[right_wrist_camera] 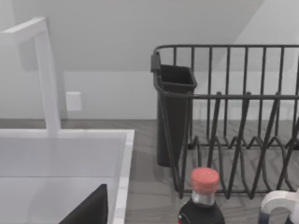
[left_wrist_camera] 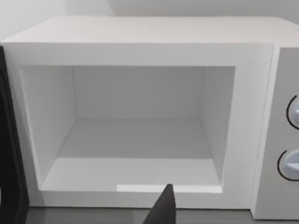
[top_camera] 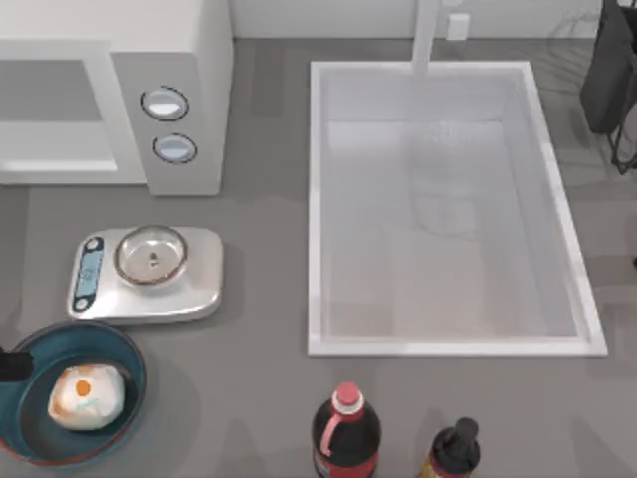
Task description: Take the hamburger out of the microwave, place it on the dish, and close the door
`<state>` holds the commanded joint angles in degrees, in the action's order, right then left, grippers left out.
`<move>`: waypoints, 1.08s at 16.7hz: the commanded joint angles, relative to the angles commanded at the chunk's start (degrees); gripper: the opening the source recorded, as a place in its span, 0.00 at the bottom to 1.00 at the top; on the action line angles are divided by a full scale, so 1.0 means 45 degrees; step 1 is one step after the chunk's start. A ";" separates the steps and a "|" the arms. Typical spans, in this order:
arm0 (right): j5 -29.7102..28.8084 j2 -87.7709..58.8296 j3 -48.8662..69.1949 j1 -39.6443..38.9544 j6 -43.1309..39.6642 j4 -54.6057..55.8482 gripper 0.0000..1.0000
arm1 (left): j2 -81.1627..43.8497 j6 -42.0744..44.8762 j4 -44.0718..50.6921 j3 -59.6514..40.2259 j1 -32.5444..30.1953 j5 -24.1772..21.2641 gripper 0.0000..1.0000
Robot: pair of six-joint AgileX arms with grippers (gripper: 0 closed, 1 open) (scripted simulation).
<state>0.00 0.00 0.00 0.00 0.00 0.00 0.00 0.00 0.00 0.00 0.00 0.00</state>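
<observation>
The hamburger [top_camera: 88, 395], a whitish lump with orange patches, lies in the blue dish [top_camera: 131, 360] at the table's front left. At the back left stands the white microwave [top_camera: 169, 60] with its two dials. In the left wrist view the microwave [left_wrist_camera: 140, 32] has a bare cavity, and its dark door [left_wrist_camera: 9, 163] is swung open at the side. My left gripper [left_wrist_camera: 163, 210] points at the cavity from in front. A dark bit of my left arm [top_camera: 12, 364] shows by the dish's left rim. My right gripper [right_wrist_camera: 88, 210] hangs near the sink's corner.
A silver scale [top_camera: 199, 289] carrying a steel bowl [top_camera: 151, 255] sits between the microwave and the dish. A big white sink [top_camera: 448, 347] with a faucet [top_camera: 426, 35] takes up the middle. Two bottles [top_camera: 345, 433] [top_camera: 456, 450] stand at the front edge. A black dish rack [right_wrist_camera: 243, 130] is at the back right.
</observation>
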 joint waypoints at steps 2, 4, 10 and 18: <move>0.0000 0.0000 0.0000 0.0000 0.0000 0.0000 1.00 | 0.0000 0.0000 0.0000 0.0000 0.0000 0.0000 0.25; 0.0000 0.0000 0.0000 0.0000 0.0000 0.0000 1.00 | 0.0000 0.0000 0.0000 0.0000 0.0000 0.0000 0.10; 0.0000 0.0000 0.0000 0.0000 0.0000 0.0000 1.00 | 0.0000 0.0000 0.0000 0.0000 0.0000 0.0000 0.00; 0.0000 0.0000 0.0000 0.0000 0.0000 0.0000 1.00 | -0.0643 0.0008 -0.0612 -0.0032 -0.0974 0.0972 0.00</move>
<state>0.00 0.00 0.00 0.00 0.00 0.00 -2.89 0.04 -2.75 -0.14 -4.38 4.38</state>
